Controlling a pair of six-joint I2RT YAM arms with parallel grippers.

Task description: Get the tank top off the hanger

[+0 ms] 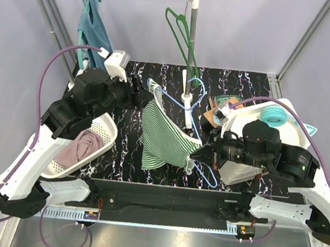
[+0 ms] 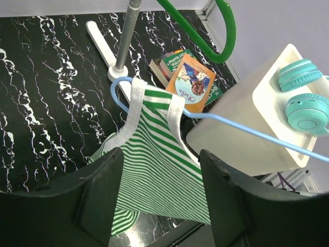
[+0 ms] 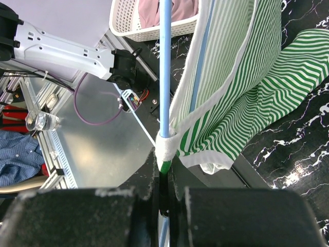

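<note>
- Tank top point(image 1: 163, 136), green and white striped: hung on the blue hanger point(image 1: 198, 86). One white-edged strap is looped over the hanger's left shoulder end, and the body drapes below the hanger onto the black marbled table point(image 1: 122, 154).
- Right gripper point(image 3: 163, 194): fingers pressed together, pinching the blue hanger's wire at its low end, where the tank top's white edging wraps the wire.
- Left gripper point(image 2: 162, 190): fingers spread wide, poised at the striped cloth by the hanger's left shoulder end. Contact with the cloth cannot be determined.
- White box point(image 2: 247, 134): to the right of the hanger, carrying teal headphones point(image 2: 303, 98).
- Books point(image 2: 193, 80): flat on the table just beyond the hanger's hook end.
- White basket point(image 1: 107, 131) holding a pink garment point(image 1: 79, 148): well to the left of the hanger.
- Green hanger point(image 1: 181, 35): on the rail behind the blue hanger, bare. A teal garment point(image 1: 93, 27) hangs further left on the same rail.
</note>
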